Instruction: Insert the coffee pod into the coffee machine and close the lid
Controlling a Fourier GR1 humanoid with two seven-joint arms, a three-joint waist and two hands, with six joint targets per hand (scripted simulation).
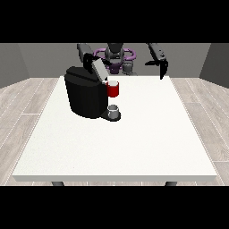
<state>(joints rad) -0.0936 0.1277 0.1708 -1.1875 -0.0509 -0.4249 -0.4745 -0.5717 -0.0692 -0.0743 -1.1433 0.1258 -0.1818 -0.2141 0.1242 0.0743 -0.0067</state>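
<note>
A grey thing [114,108] sits on the machine's [85,91] low base at the frame's centre left; whether it is the pod cannot be told. Just above it, a red thing at the machine [113,89] sticks out from the black body's right side. A grey lid [100,69] stands tilted up over the machine's top. The machine rests on the white counter [134,143], toward its far left part. The hand at the view's right [163,67] hangs above the counter's far edge, upper right of the frame, fingers pointing down and relaxed, holding nothing. The hand at the view's left [89,59] shows behind the lid; how its fingers lie cannot be told.
</note>
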